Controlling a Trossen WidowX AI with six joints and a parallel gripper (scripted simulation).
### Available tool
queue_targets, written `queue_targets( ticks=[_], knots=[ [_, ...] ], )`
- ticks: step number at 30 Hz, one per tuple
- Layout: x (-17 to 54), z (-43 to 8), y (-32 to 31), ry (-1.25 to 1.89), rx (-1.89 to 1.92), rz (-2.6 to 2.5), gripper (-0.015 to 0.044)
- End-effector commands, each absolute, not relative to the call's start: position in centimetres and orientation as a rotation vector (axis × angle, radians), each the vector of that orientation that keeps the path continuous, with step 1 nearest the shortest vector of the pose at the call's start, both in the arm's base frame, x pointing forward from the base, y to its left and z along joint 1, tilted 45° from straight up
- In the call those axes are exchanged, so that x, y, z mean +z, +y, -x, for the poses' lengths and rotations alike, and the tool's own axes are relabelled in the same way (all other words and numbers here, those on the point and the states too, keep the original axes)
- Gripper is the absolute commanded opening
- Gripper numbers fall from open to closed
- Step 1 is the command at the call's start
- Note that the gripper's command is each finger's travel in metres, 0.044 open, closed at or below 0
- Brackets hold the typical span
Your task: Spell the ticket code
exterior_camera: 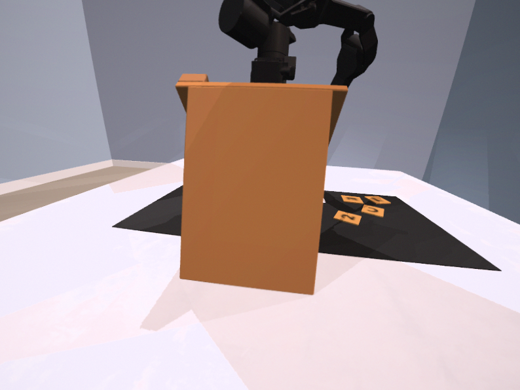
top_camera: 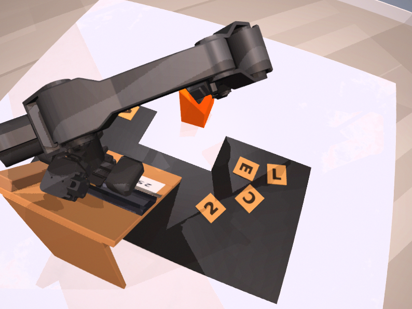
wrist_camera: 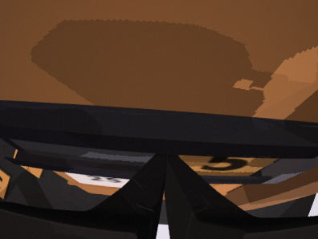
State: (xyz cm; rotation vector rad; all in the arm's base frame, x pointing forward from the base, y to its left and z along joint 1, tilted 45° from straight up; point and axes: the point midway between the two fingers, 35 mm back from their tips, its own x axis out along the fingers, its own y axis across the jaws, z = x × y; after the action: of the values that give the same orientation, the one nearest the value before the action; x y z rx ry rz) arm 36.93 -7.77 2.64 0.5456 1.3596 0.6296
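The rail (top_camera: 116, 201) (wrist_camera: 161, 130) lies on the wooden board. The ticket (top_camera: 154, 185) (wrist_camera: 98, 179) behind it reads 25. The 5 tile (wrist_camera: 257, 164) lies in the rail toward the right in the wrist view. My gripper (wrist_camera: 165, 160) is shut and empty, its tips at the rail beside the tile's left edge; whether they touch is unclear. The arm hides the tips in the top view. The 2 tile (top_camera: 210, 207) (exterior_camera: 348, 217) lies on the black mat, near the C-like tile (top_camera: 249, 198) (exterior_camera: 372, 211), E tile (top_camera: 246, 168) and L tile (top_camera: 276, 174).
The board (top_camera: 83, 221) (exterior_camera: 251, 188) stands raised above the black mat (top_camera: 252, 259) (exterior_camera: 441, 251). A wooden block (top_camera: 29, 173) (exterior_camera: 193, 78) sits on its left end. A partly hidden tile (top_camera: 128, 113) lies at the back. An orange block (top_camera: 194, 113) stands behind the mat.
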Motion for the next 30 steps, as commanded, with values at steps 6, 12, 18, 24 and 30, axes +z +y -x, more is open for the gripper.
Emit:
queue_targets(
  ticks=[6,12,18,24,30],
  knots=[
    [2.50,-36.91,-8.01,1.360,0.630,-0.549,0.0000],
    [2.37,-36.91,-8.17,1.360,0.629,-0.549,0.0000],
    [2.22,-36.93,-8.31,1.359,0.629,-0.549,0.0000],
    [2.07,-36.95,-8.44,1.359,0.629,-0.549,0.0000],
    [1.93,-36.97,-8.58,1.359,0.629,-0.549,0.0000]
  ],
)
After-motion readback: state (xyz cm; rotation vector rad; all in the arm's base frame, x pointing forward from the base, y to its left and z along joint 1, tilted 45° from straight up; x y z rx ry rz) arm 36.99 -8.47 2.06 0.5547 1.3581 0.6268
